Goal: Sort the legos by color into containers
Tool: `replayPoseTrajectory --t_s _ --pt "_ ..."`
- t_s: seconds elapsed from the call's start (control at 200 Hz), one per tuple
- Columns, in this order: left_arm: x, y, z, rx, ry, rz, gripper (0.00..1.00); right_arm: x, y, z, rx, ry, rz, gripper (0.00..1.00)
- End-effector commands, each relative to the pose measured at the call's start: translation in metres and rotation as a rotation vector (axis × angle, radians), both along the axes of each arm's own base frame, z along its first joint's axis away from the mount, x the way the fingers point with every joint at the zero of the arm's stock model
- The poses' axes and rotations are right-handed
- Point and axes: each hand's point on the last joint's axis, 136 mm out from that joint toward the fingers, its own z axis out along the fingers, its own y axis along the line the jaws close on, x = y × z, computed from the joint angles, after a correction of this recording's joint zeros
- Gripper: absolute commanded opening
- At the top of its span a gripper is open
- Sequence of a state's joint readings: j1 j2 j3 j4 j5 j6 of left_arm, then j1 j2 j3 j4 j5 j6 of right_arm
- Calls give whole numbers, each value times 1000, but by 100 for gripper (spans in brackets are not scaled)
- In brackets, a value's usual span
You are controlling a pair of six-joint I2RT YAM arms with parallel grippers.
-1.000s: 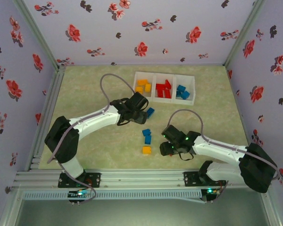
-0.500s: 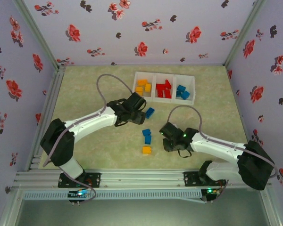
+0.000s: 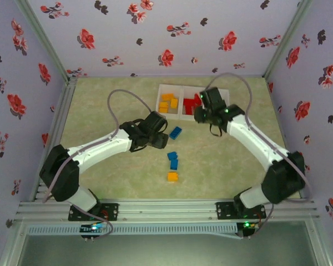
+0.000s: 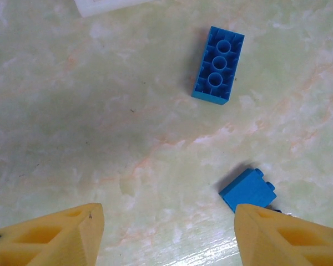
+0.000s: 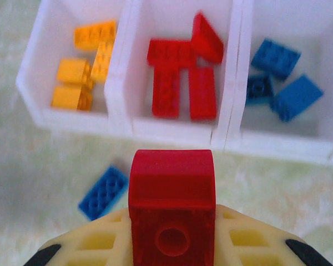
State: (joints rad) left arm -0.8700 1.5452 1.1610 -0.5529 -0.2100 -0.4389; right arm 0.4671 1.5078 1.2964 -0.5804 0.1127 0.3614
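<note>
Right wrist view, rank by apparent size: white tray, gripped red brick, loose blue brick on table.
1. white tray
2. red brick, nearest the camera, so its rank may be only nearness
3. blue brick

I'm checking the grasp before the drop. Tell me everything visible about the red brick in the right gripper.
The red brick is a glossy plastic block with smooth faces and one round hollow in the side facing the wrist camera. It sits clamped in the yellow jaws of the right gripper, touching nothing else that can be seen. It is held near the white tray, lined up with the middle compartment, where other red bricks lie.
</note>
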Motion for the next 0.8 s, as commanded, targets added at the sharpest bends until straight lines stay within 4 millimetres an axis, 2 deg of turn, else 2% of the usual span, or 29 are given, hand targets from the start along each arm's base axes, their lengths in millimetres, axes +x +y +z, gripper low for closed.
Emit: replayPoseTrajectory --t_s 0.0,0.155,0.27,0.305,0.385,0.43,0.505,0.64,0.795 --pt "-1 10 6 -14 -16 40 64 40 7 -3 0 1 41 22" --pt "-6 15 6 -35 -10 65 64 93 16 -16 9 17 22 25" --pt "-12 16 5 -53 -2 73 64 122 23 -28 11 43 16 31" --pt "-13 16 6 -57 -3 73 64 128 25 -31 11 55 17 36" --pt "-16 19 5 -55 -1 79 64 137 29 -38 13 82 19 57" --pt "-16 21 5 -50 0 83 64 139 29 -38 15 85 16 66" --pt "-18 24 4 -44 1 89 64 138 29 -35 24 73 14 71" --pt "-19 25 5 -47 4 99 64 127 25 -26 36 50 13 71" --pt "-26 24 3 -75 19 128 64 103 19 -23 44 44 26 72"
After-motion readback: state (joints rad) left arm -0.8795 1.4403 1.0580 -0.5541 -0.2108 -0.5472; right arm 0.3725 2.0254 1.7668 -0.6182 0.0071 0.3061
